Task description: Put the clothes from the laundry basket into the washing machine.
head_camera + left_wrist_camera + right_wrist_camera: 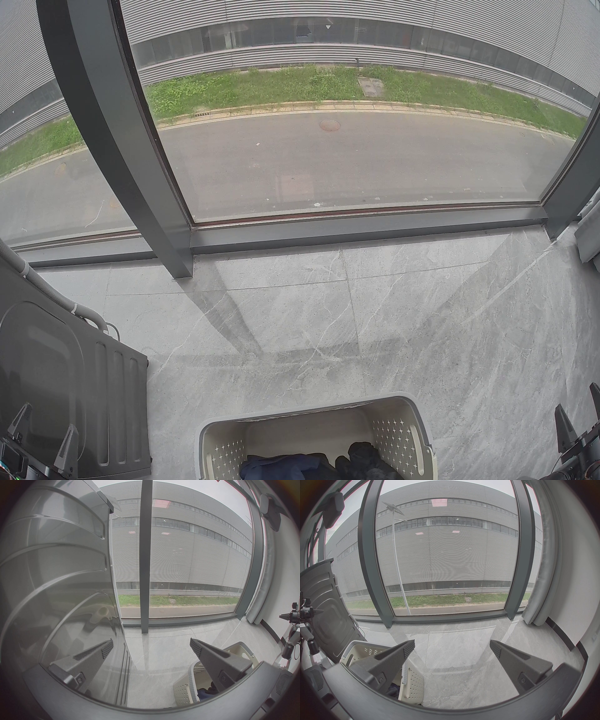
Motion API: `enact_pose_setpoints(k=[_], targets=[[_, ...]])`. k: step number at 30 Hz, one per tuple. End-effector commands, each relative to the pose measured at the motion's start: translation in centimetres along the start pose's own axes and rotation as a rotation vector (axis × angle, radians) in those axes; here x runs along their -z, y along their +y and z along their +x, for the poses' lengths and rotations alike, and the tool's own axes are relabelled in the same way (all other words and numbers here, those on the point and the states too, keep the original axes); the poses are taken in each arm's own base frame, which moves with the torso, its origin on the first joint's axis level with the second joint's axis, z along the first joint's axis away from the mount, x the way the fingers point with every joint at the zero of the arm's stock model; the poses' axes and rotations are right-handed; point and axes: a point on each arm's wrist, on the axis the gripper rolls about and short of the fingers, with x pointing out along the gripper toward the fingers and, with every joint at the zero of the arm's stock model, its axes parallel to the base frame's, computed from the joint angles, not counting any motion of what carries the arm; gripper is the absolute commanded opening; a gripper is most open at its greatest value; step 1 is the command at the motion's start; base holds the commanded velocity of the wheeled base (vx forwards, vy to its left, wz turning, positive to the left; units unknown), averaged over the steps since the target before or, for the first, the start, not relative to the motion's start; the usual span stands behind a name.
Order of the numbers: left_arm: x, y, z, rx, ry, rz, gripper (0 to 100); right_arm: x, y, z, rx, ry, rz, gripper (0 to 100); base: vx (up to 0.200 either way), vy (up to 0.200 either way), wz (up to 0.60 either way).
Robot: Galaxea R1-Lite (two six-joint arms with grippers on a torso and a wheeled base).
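Head view: high, facing forward and down; window (350, 156) far ahead, laundry basket (312, 414) at the near edge.
Left wrist view: low and level, behind the left gripper (150, 641); washing machine (56, 573) close beside it, laundry basket just beyond.
Right wrist view: low and level, behind the right gripper (452, 641); laundry basket near.
Shared by all three: laundry basket, washing machine, window, floor (375, 300).

Pale grey veined tile floor (387, 312) is running up to tall glass window panes (362, 169), dark grey metal post (128, 144) standing between them. Flat daylight is coming in. Grey bunched curtain (547, 580) is hanging at the window's right corner beside a white wall with dark skirting (578, 583). Outside, grey asphalt road (450, 608), green grass strip (281, 87) and grey ribbed building (447, 558) are showing.
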Motion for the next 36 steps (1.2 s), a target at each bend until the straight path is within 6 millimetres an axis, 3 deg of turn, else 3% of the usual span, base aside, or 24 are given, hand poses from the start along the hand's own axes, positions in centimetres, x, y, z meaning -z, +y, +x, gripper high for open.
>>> enact_pose_setpoints(k=[1,4,36], targets=[[0.47,0.02,0.04,-0.001,0.006,0.000,100,0.46,0.00,0.09,-0.001,0.012,0.000,100,0.000,0.000,0.00],[0.47,0.02,0.04,-0.001,0.006,0.000,100,0.46,0.00,0.09,0.001,0.012,0.000,100,0.000,0.000,0.00],[0.47,0.02,0.04,-0.001,0.006,0.000,100,0.46,0.00,0.09,-0.001,0.012,0.000,100,-0.188,0.000,0.00]])
